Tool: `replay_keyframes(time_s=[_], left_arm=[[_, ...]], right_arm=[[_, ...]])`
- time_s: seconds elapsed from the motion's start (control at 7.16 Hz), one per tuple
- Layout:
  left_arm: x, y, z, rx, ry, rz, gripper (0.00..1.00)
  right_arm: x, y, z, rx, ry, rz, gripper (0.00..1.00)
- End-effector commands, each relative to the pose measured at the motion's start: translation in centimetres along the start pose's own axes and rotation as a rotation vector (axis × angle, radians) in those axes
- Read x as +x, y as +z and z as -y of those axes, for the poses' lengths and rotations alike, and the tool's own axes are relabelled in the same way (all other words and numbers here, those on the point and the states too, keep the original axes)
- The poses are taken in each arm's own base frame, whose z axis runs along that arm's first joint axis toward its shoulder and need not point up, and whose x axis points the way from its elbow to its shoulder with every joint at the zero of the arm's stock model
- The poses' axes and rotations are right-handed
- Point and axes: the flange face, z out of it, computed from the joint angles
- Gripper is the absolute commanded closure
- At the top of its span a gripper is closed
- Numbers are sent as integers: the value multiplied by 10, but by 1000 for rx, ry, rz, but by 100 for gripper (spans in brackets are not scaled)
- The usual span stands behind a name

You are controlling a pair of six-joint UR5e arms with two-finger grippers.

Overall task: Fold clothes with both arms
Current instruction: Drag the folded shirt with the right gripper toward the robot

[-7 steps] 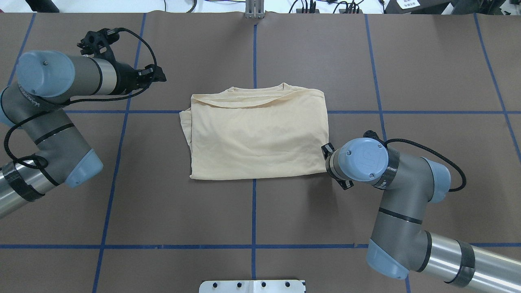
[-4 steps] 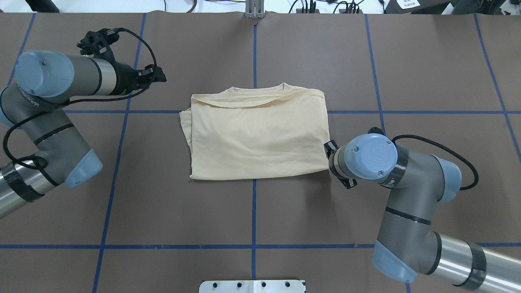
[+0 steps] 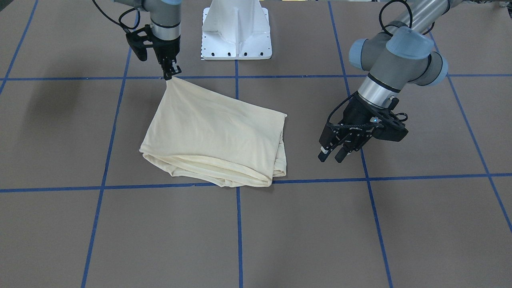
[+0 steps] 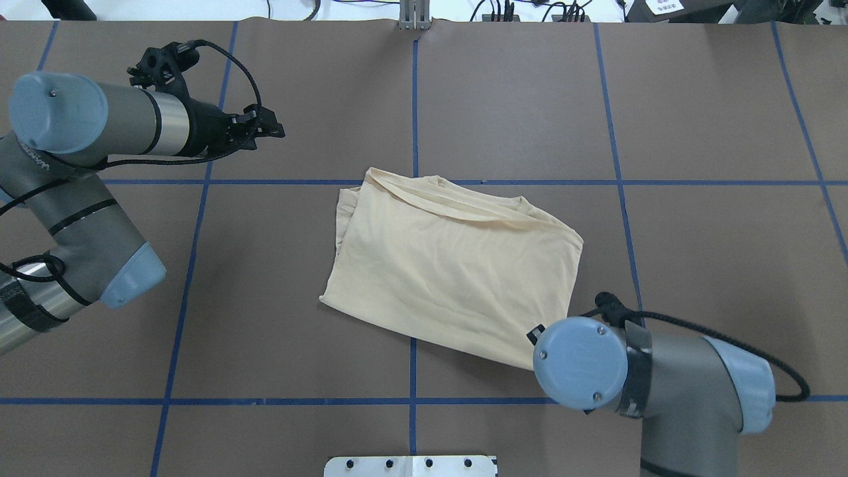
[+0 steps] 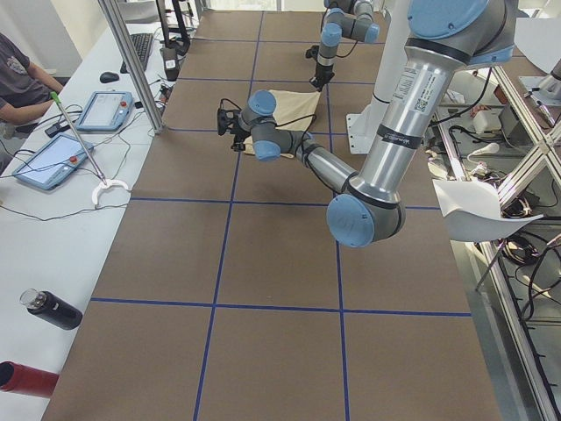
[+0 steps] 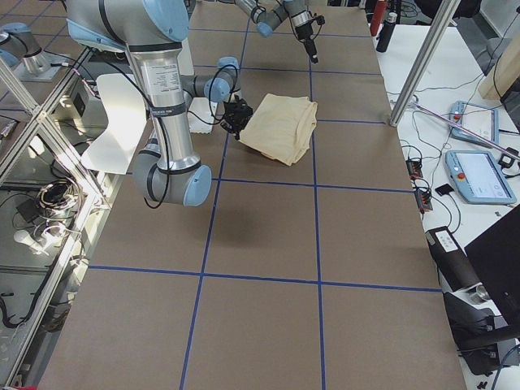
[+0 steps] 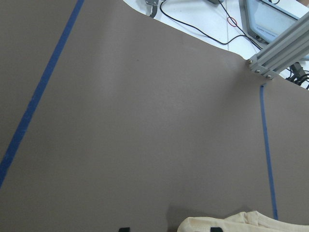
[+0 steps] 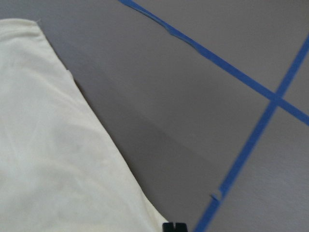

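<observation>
Since right gripper (image 3: 171,74) pulled pinched corner toward robot-side edge of tabletop (image 4: 695,99), folded T-shirt (image 4: 450,265) no longer sits square to blue tape lines (image 4: 415,99): now skewed, slid toward right end, still near tabletop centre. Pinched corner lifted, rest flat. Right gripper closed on corner fabric. Left gripper (image 3: 332,154) slightly shifted, hovering well apart from T-shirt toward left end, fingers spread, empty. Likely repositioning before next fold; left arm not yet engaged; single-corner drag may loosen stacked layers

A folded cream T-shirt (image 4: 450,271) lay askew near the centre of a brown table (image 4: 265,318) gridded with blue tape (image 4: 414,99).
</observation>
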Motion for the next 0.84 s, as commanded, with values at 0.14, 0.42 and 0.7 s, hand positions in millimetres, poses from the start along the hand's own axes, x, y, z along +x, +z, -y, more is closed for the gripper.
replay_keyframes(time_s=[0.14,0.42,0.7], left_arm=[[25,-11,-32,-124,-106,-52,33],[30,-3,-71,-180,-160,-47,30],[42,21,-151,-187,-223,58,30]], right_arm=[[83,12,-36,10,-103,-113,0],[83,-52,-8,-91,-125,-25,0],[3,-98,50,-76,-174,135,0]])
